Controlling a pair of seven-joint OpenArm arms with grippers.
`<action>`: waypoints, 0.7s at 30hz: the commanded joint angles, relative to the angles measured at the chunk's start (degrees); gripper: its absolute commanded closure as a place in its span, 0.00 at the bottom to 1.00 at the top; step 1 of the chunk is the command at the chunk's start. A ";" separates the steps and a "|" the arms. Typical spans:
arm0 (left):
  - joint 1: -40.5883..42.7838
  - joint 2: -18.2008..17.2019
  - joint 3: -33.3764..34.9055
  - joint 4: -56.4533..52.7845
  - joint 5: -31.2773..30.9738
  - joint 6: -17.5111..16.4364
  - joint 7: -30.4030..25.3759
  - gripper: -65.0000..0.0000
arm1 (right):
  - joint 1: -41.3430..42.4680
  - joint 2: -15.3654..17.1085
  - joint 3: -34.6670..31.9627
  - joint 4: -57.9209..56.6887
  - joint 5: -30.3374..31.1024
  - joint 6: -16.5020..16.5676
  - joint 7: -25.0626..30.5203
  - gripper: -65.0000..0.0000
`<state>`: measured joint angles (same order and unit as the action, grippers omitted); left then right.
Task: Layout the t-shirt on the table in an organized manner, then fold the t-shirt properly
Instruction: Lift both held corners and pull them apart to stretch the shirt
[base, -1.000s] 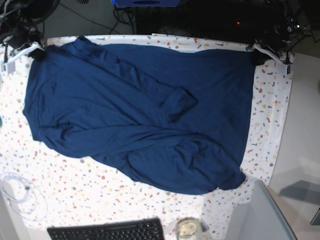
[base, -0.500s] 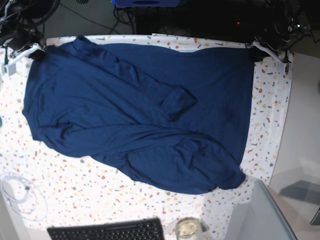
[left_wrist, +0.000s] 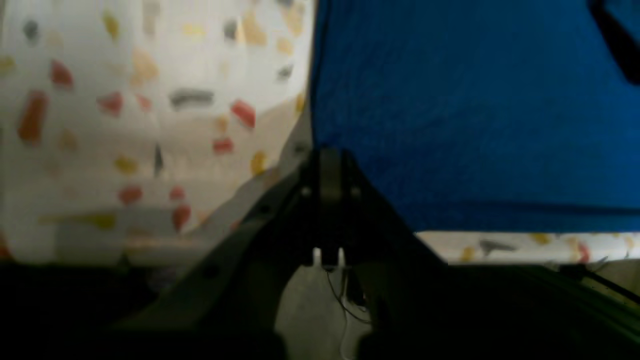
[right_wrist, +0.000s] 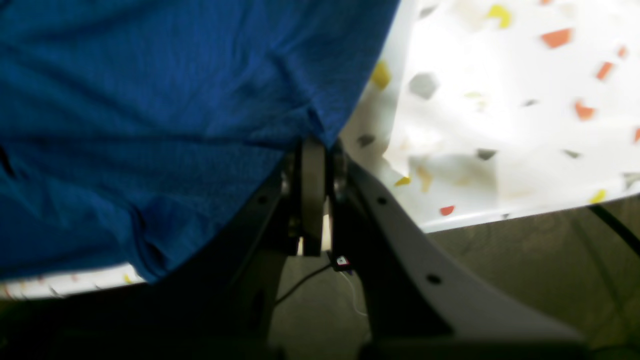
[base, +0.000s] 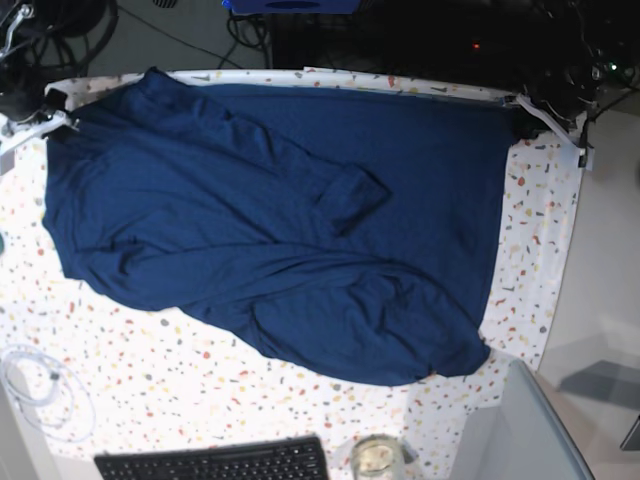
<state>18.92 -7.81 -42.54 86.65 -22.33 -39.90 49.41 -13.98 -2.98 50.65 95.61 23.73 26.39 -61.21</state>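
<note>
The dark navy t-shirt (base: 280, 220) lies spread and wrinkled across the speckled table (base: 150, 380), with a sleeve folded over its middle and bunched folds along the near hem. My left gripper (base: 520, 115) is at the far right corner of the shirt, shut on the t-shirt's corner (left_wrist: 400, 125); its jaws meet at the left gripper's tip (left_wrist: 327, 157). At the far left, my right gripper (base: 58, 112) is shut on the t-shirt's edge (right_wrist: 175, 100), with the cloth pinched at the right gripper's tip (right_wrist: 315, 145). Both grips sit near the table's far edge.
A black keyboard (base: 215, 462) and a glass jar (base: 375, 458) stand at the near edge. A white cable (base: 40, 385) coils at the near left. A grey bin (base: 520, 430) is at the near right corner. Dark equipment and cables lie beyond the far edge.
Both grippers have drawn outward with the shirt's far corners. The left corner moved further left and the far edge of the shirt is pulled straighter.
</note>
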 joint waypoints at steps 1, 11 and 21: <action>-0.59 -0.76 -0.40 1.39 -0.49 -0.10 -0.22 1.00 | 1.01 0.74 0.20 1.05 0.41 -0.94 0.33 1.00; -5.07 -0.41 0.13 1.30 -0.49 -0.10 2.77 1.00 | 6.72 2.85 -7.36 0.34 0.32 -14.04 -2.66 1.00; -10.79 -0.41 0.21 -0.01 -0.05 -0.10 5.67 1.00 | 12.61 5.23 -11.93 -11.09 0.32 -18.96 -0.02 1.00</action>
<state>8.38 -7.49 -42.26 85.93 -21.50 -39.90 55.92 -2.22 1.34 38.50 83.53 23.55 7.49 -62.13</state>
